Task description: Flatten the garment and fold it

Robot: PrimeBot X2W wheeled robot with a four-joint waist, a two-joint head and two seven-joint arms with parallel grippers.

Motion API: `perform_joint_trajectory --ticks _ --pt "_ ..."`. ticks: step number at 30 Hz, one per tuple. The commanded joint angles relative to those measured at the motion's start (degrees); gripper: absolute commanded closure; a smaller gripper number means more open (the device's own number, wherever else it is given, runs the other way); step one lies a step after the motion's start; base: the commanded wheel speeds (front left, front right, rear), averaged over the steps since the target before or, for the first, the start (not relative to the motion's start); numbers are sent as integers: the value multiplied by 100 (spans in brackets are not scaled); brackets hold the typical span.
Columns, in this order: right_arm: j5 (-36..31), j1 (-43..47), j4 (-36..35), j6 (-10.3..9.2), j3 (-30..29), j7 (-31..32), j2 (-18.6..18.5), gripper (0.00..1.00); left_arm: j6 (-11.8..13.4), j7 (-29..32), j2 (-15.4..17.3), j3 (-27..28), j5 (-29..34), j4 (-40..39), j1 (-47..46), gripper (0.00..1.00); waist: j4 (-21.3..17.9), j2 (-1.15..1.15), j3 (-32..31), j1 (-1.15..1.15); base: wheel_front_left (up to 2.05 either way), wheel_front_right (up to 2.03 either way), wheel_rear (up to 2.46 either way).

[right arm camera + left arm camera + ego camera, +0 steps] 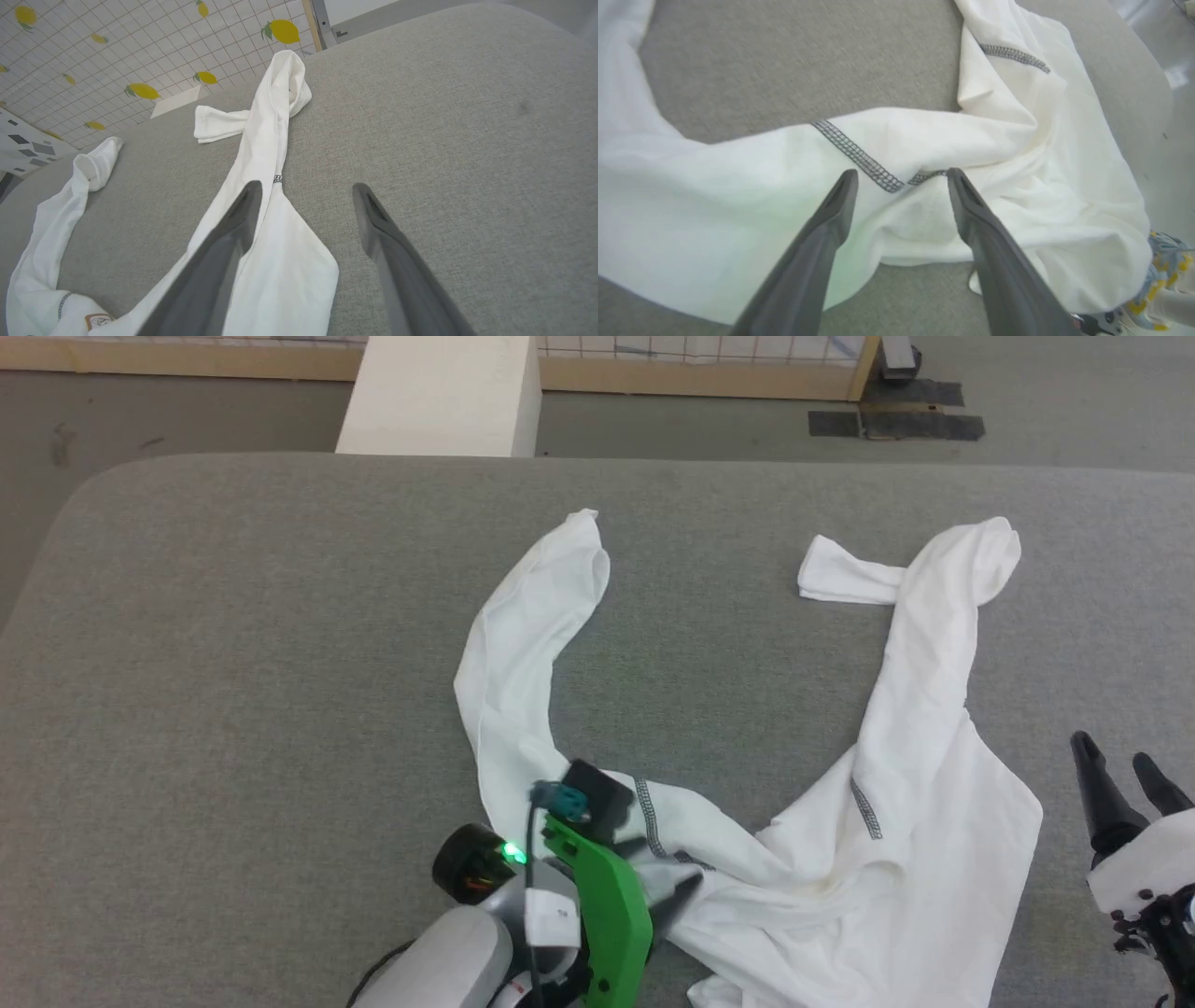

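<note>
The white garment point(896, 859) lies crumpled on the grey table point(233, 709), its body bunched at the near edge and both sleeves running away from me. The left sleeve point(532, 625) curves to the far middle, and the right sleeve point(934, 616) doubles back at its cuff. Dark grey seams point(859, 156) cross the shoulders. The tan-bordered patch point(98, 321) peeks out at the bottom. My left gripper point(901, 179) hovers open over the seamed fold, also visible in the head view as the left gripper point(674, 887). My right gripper point(1113, 751) stands open beside the garment's right edge, with the right gripper point(306, 189) above bare table.
Beyond the table's far edge stand a white block point(439, 392) and a wood-framed tiled wall point(700, 373). Dark tape patches point(896, 422) mark the floor. The lemon-patterned wall point(140, 56) shows in the right wrist view. Bare table point(187, 803) spreads left of the garment.
</note>
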Motion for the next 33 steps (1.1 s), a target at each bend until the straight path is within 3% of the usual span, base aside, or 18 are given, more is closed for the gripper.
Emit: perform_joint_trajectory --ticks 1,6,11,12,13,14,20,26,33 --pt "62 -130 53 -6 28 -54 5 0 -11 288 154 -119 -220 -119 -151 0 -97 0 87 0 0 0 0" --pt "79 -190 188 -6 3 -145 5 0 -12 867 389 -298 -602 -336 -178 0 -197 0 201 0 0 0 0" --pt "97 -214 271 -6 -40 -217 6 0 -12 910 411 -413 -606 -333 -167 0 -222 0 263 0 0 0 0" --pt "104 -224 290 -6 -41 -232 6 0 -12 919 404 -444 -620 -314 -161 4 -226 0 273 0 0 0 0" --pt "108 -232 310 -6 -38 -245 6 0 -12 905 407 -472 -611 -308 -168 74 -228 0 275 0 0 0 0" --pt "111 -246 334 -6 -33 -261 6 0 -12 881 408 -498 -617 -302 -172 100 -229 0 279 0 0 0 0" --pt "111 -300 452 -6 17 -314 6 0 -13 685 402 -435 -819 -379 -221 100 -202 0 260 0 0 0 0" --pt "98 -295 508 -6 53 -310 6 0 32 389 437 -31 -863 -490 -684 100 -160 0 226 0 0 0 0" --pt "170 -464 561 -6 454 -319 6 0 337 -65 201 723 -803 596 -2021 100 -539 0 497 0 0 0 0"
